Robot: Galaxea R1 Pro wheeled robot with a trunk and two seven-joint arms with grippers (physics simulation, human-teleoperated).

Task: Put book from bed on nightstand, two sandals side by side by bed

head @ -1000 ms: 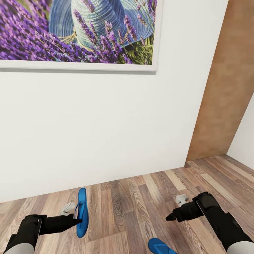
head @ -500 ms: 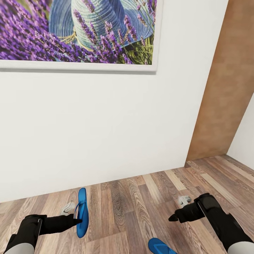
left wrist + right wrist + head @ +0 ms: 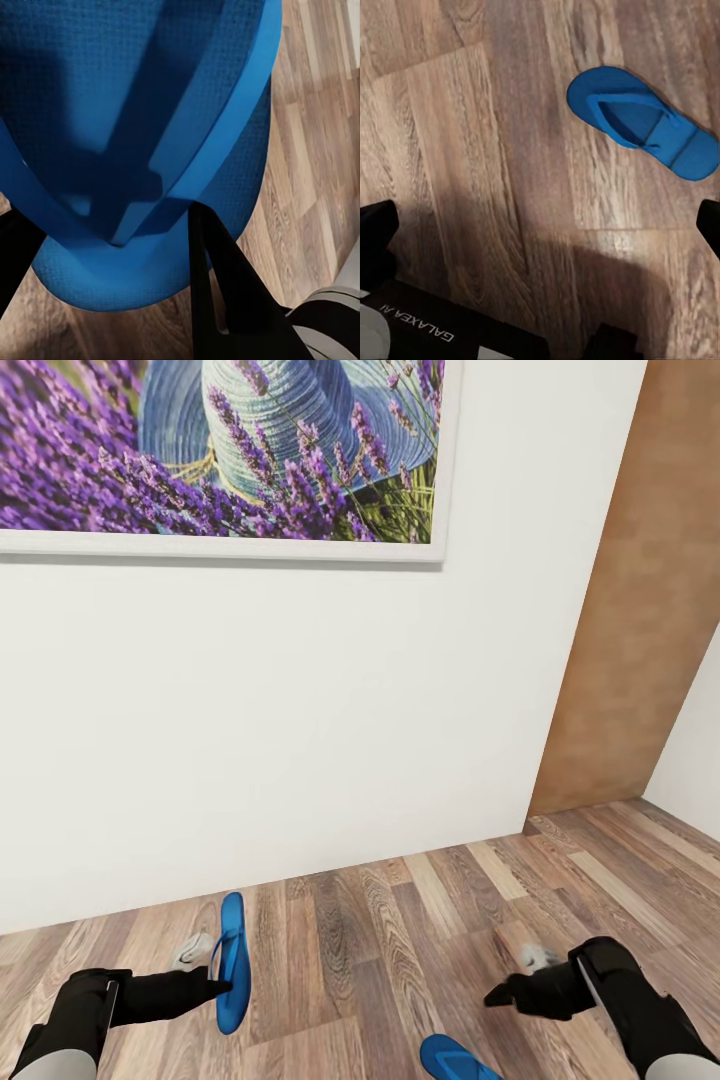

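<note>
One blue sandal (image 3: 232,958) hangs on edge above the wood floor, with my left gripper (image 3: 216,988) shut on its side. In the left wrist view that sandal (image 3: 150,135) and its thong strap sit close up between the black fingers (image 3: 225,300). The other blue sandal (image 3: 455,1058) lies flat on the floor at the near edge. My right gripper (image 3: 497,994) hovers open just above and to the right of it. In the right wrist view this sandal (image 3: 641,124) lies sole down ahead of the wide-apart fingertips (image 3: 375,229). The bed, book and nightstand are out of view.
A white wall (image 3: 300,740) with a framed lavender picture (image 3: 220,450) stands close ahead. A brown panel (image 3: 640,620) fills the right corner. Wood-plank floor (image 3: 380,920) runs between the arms. My own base (image 3: 427,330) shows in the right wrist view.
My right arm has drawn back and lower, toward the sandal on the floor. The left arm and its held sandal have not moved.
</note>
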